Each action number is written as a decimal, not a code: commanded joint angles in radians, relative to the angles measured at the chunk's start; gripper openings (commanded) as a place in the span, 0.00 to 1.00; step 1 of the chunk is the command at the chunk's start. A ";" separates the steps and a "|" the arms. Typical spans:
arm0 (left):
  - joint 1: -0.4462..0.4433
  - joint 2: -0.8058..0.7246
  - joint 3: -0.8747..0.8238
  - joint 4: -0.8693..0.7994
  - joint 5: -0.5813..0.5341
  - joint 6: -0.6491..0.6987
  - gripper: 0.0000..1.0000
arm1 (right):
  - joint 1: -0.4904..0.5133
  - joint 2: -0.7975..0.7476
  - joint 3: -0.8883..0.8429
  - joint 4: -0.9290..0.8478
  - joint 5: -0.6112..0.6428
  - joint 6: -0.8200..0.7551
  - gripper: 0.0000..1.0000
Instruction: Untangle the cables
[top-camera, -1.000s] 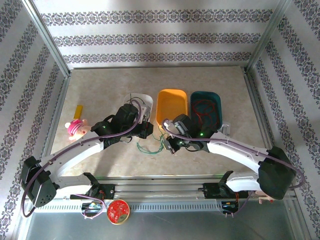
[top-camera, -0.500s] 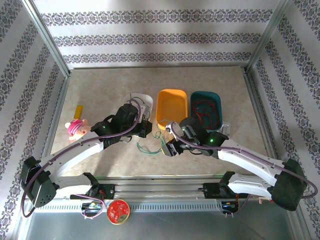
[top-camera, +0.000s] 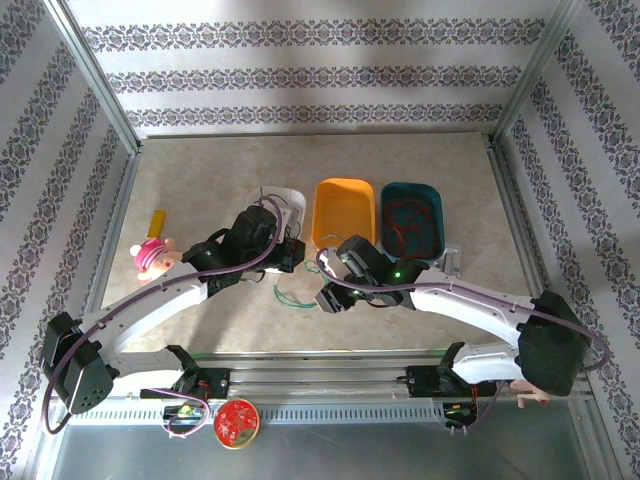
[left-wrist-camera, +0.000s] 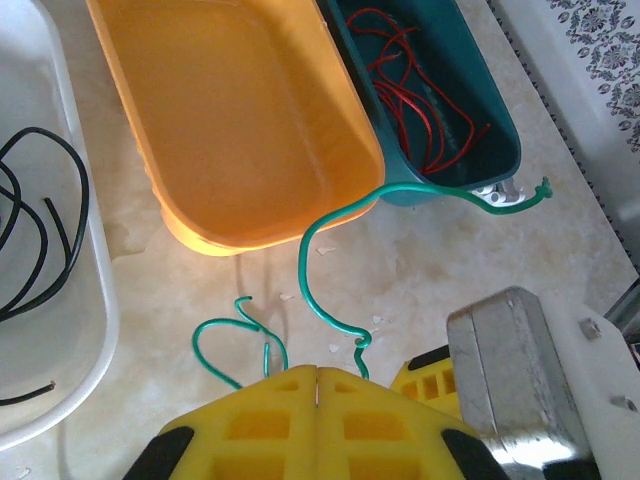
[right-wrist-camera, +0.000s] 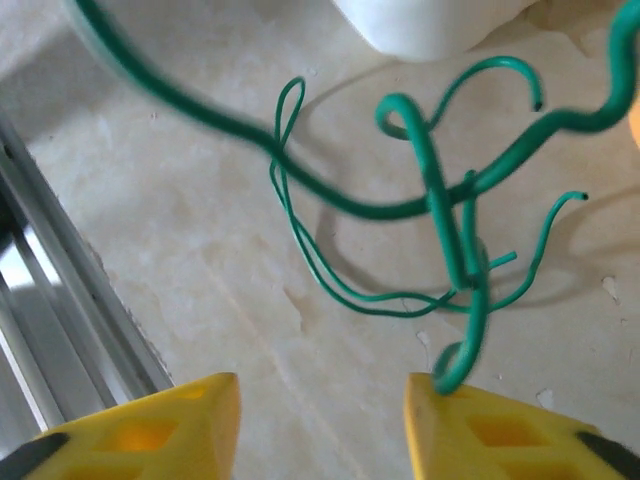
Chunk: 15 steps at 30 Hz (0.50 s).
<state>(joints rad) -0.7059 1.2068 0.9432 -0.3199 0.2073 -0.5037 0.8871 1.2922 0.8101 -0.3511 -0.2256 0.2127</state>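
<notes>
A green cable (top-camera: 293, 297) lies looped on the table in front of the trays. My left gripper (top-camera: 290, 256) (left-wrist-camera: 318, 378) is shut, and a green cable strand (left-wrist-camera: 303, 265) rises from behind its fingertips and arcs over toward the teal tray (left-wrist-camera: 503, 140). My right gripper (top-camera: 328, 297) (right-wrist-camera: 320, 430) hangs open low over the tangle of green cable (right-wrist-camera: 440, 200); one loop touches its right fingertip (right-wrist-camera: 470, 420). Red cables (left-wrist-camera: 430, 120) lie in the teal tray (top-camera: 437, 200). A black cable (left-wrist-camera: 86, 200) sits in the white tray (left-wrist-camera: 100, 320).
The orange tray (top-camera: 345, 210) (left-wrist-camera: 230, 110) stands between the white tray (top-camera: 283, 200) and the teal one. A pink toy (top-camera: 152, 257) and a yellow stick (top-camera: 156, 220) lie at the left. The aluminium rail (right-wrist-camera: 50, 300) runs along the near edge, with a red disc (top-camera: 235, 422) on its near side.
My right gripper has swung left and come down toward the green cable, still open. The left gripper has barely moved.
</notes>
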 joint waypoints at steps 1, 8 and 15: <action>-0.010 -0.009 0.029 0.041 0.016 -0.010 0.00 | -0.012 0.011 0.032 0.031 0.068 -0.007 0.25; -0.010 -0.010 0.029 0.034 0.025 -0.006 0.00 | -0.045 -0.034 0.004 0.079 0.111 0.029 0.00; -0.012 -0.005 0.032 0.033 0.026 -0.004 0.00 | -0.062 -0.079 -0.020 0.083 0.067 0.033 0.01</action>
<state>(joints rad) -0.7059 1.2068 0.9432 -0.3199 0.2173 -0.5045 0.8330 1.2366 0.8074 -0.2897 -0.1452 0.2363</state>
